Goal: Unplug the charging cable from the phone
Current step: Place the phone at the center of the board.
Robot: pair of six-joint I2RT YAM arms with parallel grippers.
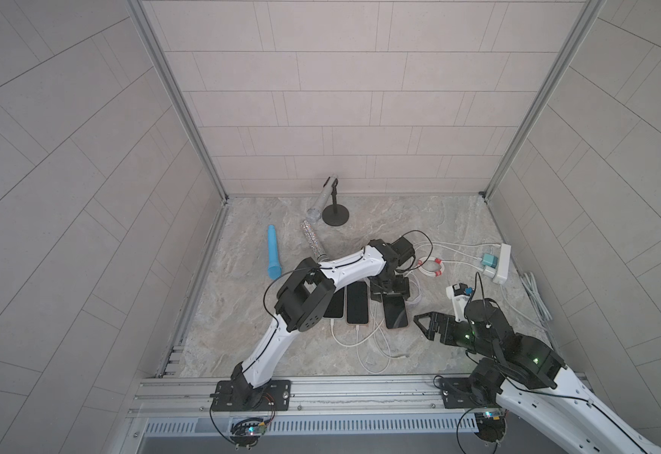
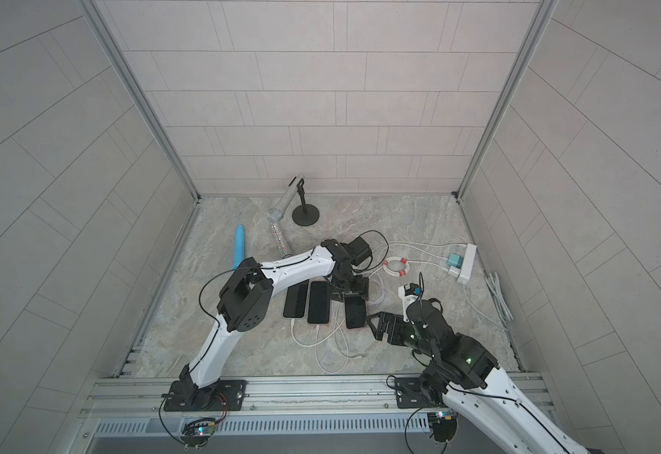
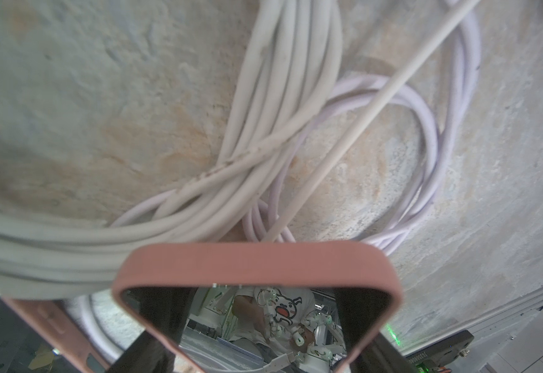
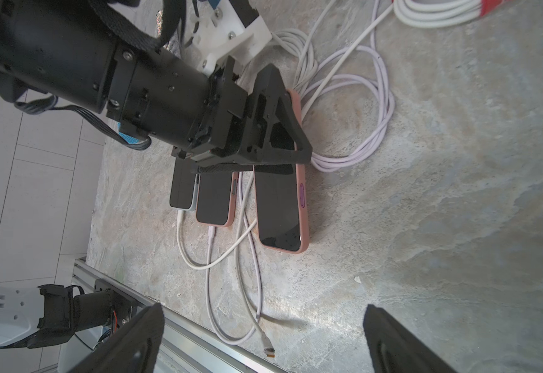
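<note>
On the table [image 1: 458, 220], the rightmost phone [image 4: 278, 206] is the one in work. Its port end looks already free: the cable [image 4: 251, 284] lies slack, its plug [image 4: 268, 350] near the table's front edge. I judge you should release gently and lift straight up, so the phone does not slide. The left gripper [image 1: 391, 294] is clamped on its far end. The right gripper [image 4: 262, 326] stands wide apart and empty, near the phone's near end.

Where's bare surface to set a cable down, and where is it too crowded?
Bare: back right, between the stand and the power strip; front left, between the left arm and the side wall. Crowded: the phone in the left gripper, two other phones, cable loops before them, coils beside.
</note>
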